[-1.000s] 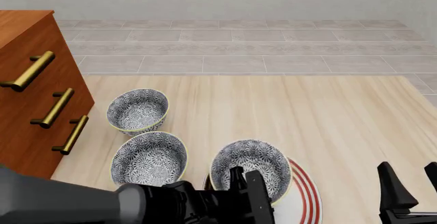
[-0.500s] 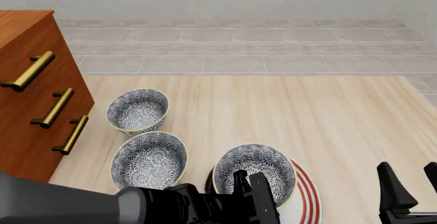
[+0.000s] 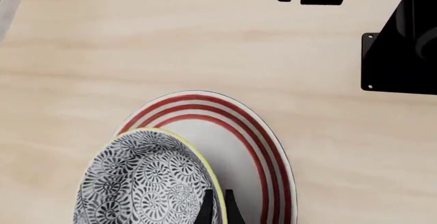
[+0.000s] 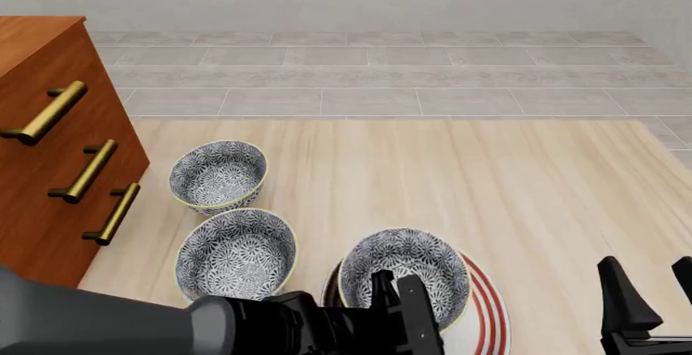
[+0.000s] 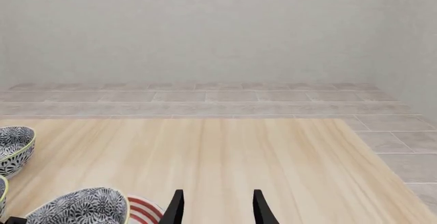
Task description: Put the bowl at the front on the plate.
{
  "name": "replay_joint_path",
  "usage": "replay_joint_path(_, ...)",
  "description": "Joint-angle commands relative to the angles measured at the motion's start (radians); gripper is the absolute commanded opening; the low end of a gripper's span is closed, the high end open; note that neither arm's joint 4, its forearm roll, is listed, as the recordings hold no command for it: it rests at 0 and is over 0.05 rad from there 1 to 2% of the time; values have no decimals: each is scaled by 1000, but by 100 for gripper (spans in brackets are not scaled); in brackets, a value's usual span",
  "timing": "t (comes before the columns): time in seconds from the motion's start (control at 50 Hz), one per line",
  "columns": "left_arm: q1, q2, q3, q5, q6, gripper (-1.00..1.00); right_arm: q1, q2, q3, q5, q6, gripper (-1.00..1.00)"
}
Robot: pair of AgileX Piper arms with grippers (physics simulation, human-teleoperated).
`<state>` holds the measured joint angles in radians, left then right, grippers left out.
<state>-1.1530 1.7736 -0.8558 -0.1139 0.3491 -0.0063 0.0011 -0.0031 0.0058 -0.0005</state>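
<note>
The blue-and-white floral bowl [image 4: 406, 267] with a yellow-green rim sits tilted over the left part of the white, red-ringed plate [image 4: 484, 306] at the table's front. My left gripper [image 4: 396, 292] is shut on the bowl's near rim. In the left wrist view its fingertips [image 3: 217, 209] pinch the rim of the bowl [image 3: 143, 183] above the plate [image 3: 236, 132]; I cannot tell whether bowl and plate touch. My right gripper [image 4: 652, 306] is open at the front right, with nothing in it. In its own view the right gripper [image 5: 217, 209] shows bowl [image 5: 82, 208] and plate [image 5: 142, 209].
Two look-alike bowls stand to the left, one near [image 4: 237, 251] and one farther back [image 4: 217, 175]. A wooden drawer cabinet [image 4: 54, 152] with brass handles lines the table's left edge. The right arm's black parts [image 3: 399, 45] show in the left wrist view.
The left gripper has carried the bowl a little to the right and down over the plate. The right arm has not moved.
</note>
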Motion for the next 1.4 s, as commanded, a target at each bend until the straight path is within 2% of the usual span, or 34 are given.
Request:
replay_joint_path(0.02, 3, 9, -4, 4, 5, -100, -1, 0, -1, 0, 1, 100)
replay_joint_path(0.04, 3, 8, -5, 6, 4, -100, -1, 0, -1, 0, 1, 100)
replay_joint_path(0.06, 2, 7, -4, 5, 4, 100, -1, 0, 0, -1, 1, 100)
replay_joint_path(0.48, -1, -25, -8, 27, 4, 100, -2, 0, 1, -2, -1, 100)
replay_joint_path(0.64, -28, -84, -33, 81, -24, 100, -1, 0, 2, -3, -2, 100)
replay_joint_path(0.9, -53, -175, -81, 174, -29, 100, -2, 0, 1, -3, -3, 100)
replay_joint_path(0.96, -68, -217, -107, 216, -46, 100, 0, 0, 1, -2, -5, 100)
replay_joint_path(1.1, -77, -278, -156, 283, -34, 100, -1, 0, 1, -2, -5, 100)
replay_joint_path(1.4, -66, -423, -378, 450, -38, 100, 3, 0, 2, -2, -11, 100)
